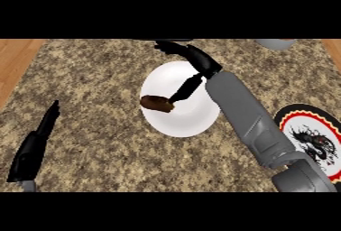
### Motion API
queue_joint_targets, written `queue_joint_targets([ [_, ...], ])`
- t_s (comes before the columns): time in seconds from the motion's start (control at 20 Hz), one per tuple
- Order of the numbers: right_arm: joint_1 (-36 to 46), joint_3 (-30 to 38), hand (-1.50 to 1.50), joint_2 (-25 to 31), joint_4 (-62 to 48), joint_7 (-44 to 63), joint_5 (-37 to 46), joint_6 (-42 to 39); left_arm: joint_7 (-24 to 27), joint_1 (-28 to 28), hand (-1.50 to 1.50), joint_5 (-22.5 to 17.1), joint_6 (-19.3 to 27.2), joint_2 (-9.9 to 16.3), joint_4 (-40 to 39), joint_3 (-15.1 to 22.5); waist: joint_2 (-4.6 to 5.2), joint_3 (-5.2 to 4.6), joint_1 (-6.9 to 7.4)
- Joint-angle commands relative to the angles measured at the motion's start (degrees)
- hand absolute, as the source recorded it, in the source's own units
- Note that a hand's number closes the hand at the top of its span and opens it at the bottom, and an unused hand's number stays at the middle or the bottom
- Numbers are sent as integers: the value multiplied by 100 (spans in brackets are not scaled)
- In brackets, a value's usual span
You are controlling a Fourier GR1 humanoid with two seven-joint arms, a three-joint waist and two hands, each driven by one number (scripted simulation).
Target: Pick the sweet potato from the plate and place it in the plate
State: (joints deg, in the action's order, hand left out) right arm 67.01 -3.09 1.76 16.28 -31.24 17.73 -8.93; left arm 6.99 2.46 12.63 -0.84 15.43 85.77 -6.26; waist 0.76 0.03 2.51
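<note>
Right hand (193,67) is only partly readable: the palm is dark against the top edge, and the upper fingers run out toward the black band, so their tips are hard to make out. One finger or thumb (185,90) is seen pointing down-left over the white plate (193,122), its tip ending right at the sweet potato (156,103). Contact looks likely; whether the potato is pinched or just touched cannot be told, and no opposing finger is visible on its far side. Fingers appear fairly extended, but the grip state cannot be settled from this view.

Sweet potato is seen at the left rim of the white plate, a dark brown lump; whether it rests on the plate or is held just above it cannot be judged.

Patterned plate (313,135) with red-black rim is partly covered by the right forearm (250,122) and cut off at the right edge.

Left hand (33,144) is at lower left, edge-on, fingers straight, holding nothing, over the granite counter (93,90).

A grey object (276,43) at top right is cut off and not identifiable.
</note>
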Motion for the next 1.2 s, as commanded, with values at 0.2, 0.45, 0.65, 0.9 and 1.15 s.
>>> queue_joint_targets([
  [0.2, 228, 1131, -150, 970, -497, 57, -1000, -1084, 142, -79, 0, 134, 113, -112, -167, 63, 76, 2, 22],
  [0.45, 77, 1302, -150, 1579, -694, -433, -1092, -1695, -133, -274, 0, -25, -134, 52, 45, -1, 140, 14, 186],
  [0.65, 122, 1415, -150, 2080, -708, -699, -1143, -1979, -16, -302, 0, -24, -154, 85, 64, -11, 194, 22, 338],
  [0.9, -167, 1221, -150, 2374, -657, -1171, -907, -2152, 140, -293, 0, -12, -132, -29, -55, 57, 231, 25, 367],
  [1.15, -120, 1285, -150, 2552, -720, -1048, -952, -2193, 103, -329, 0, -43, -244, -17, 17, 121, 269, 32, 479],
])
